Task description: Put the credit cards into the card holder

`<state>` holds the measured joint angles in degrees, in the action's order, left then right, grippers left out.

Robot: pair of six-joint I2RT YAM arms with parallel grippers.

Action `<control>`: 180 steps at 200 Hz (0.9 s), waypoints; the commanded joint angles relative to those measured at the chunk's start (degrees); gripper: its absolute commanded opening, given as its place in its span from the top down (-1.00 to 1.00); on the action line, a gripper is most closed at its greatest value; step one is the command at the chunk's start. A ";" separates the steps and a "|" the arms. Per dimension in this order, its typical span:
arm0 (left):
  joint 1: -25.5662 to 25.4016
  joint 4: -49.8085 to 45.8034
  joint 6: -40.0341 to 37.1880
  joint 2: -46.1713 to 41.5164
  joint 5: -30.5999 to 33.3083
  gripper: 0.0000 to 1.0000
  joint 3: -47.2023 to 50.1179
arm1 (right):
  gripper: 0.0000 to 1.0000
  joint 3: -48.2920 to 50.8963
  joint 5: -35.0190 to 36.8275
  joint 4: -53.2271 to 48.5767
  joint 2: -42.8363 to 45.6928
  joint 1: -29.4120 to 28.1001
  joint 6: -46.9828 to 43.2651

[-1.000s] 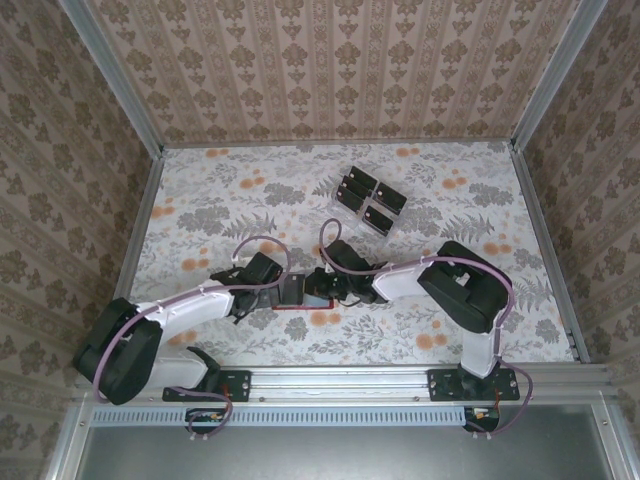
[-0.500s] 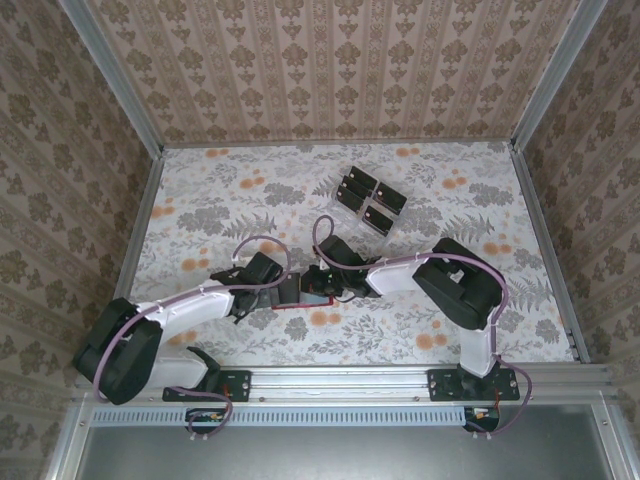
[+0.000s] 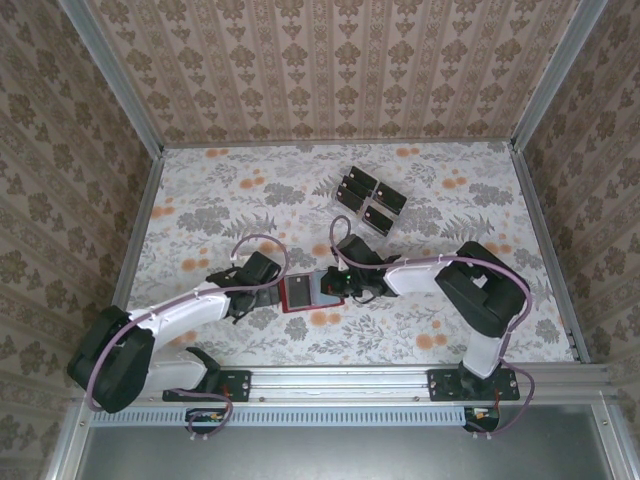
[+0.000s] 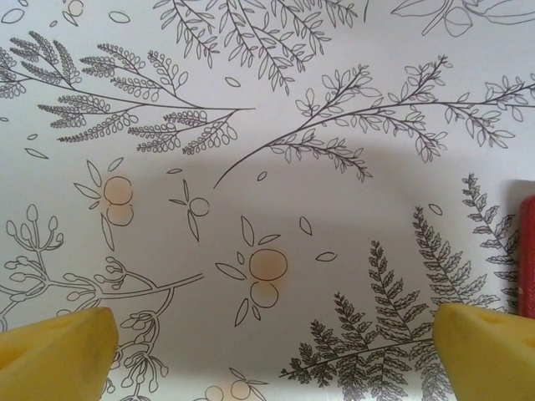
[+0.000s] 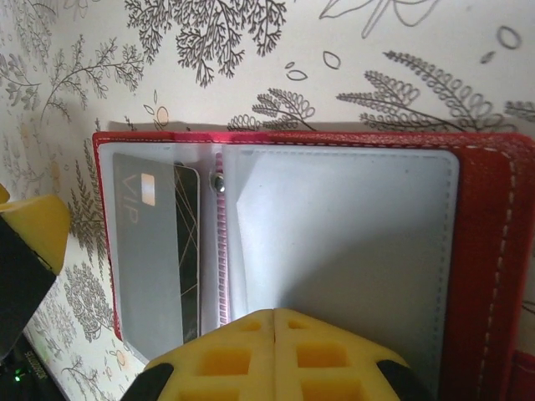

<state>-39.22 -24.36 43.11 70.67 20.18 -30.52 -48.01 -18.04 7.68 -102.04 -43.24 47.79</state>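
The card holder [image 3: 301, 307] lies open on the tablecloth between my two grippers, a red wallet [image 5: 489, 251] with pale translucent pockets. One black credit card [image 5: 150, 251] marked VIP sits in its left pocket. My right gripper [image 5: 276, 322] is shut, its yellow fingers pressed together just over the right pocket sheet, with nothing visible between them. In the top view the right gripper [image 3: 340, 287] is at the wallet's right edge. My left gripper [image 4: 276, 355] is open over bare cloth, the wallet's red edge [image 4: 527, 255] at its right. More black credit cards [image 3: 383, 196] lie farther back.
The spare cards rest in a clear plastic tray [image 3: 337, 204] behind the wallet, right of centre. Patterned walls enclose the table on three sides. A metal rail [image 3: 340, 380] with both arm bases runs along the near edge.
My right gripper has drawn back to the right and closed fully, uncovering the open wallet. The left gripper sits just left of the wallet and stays open.
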 commanded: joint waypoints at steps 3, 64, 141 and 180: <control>0.62 -1.36 -0.22 0.93 0.32 -1.00 -1.79 | 0.92 -0.42 1.33 -4.77 3.62 0.14 -2.76; 0.92 0.65 -0.66 4.65 0.10 -1.00 -2.25 | 0.90 -6.91 2.49 -8.95 2.45 -1.41 -5.07; 0.92 2.20 -1.01 7.02 -0.22 -1.00 -2.57 | 0.86 -11.30 2.68 -7.69 -4.13 -2.37 -4.09; 0.90 2.69 -1.01 7.68 -0.37 -1.00 -2.59 | 0.84 -12.36 2.79 -7.77 -6.11 -2.39 -4.02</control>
<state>-38.79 -22.28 42.89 77.12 19.81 -32.36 -58.39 -16.32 1.02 -106.85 -45.28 43.68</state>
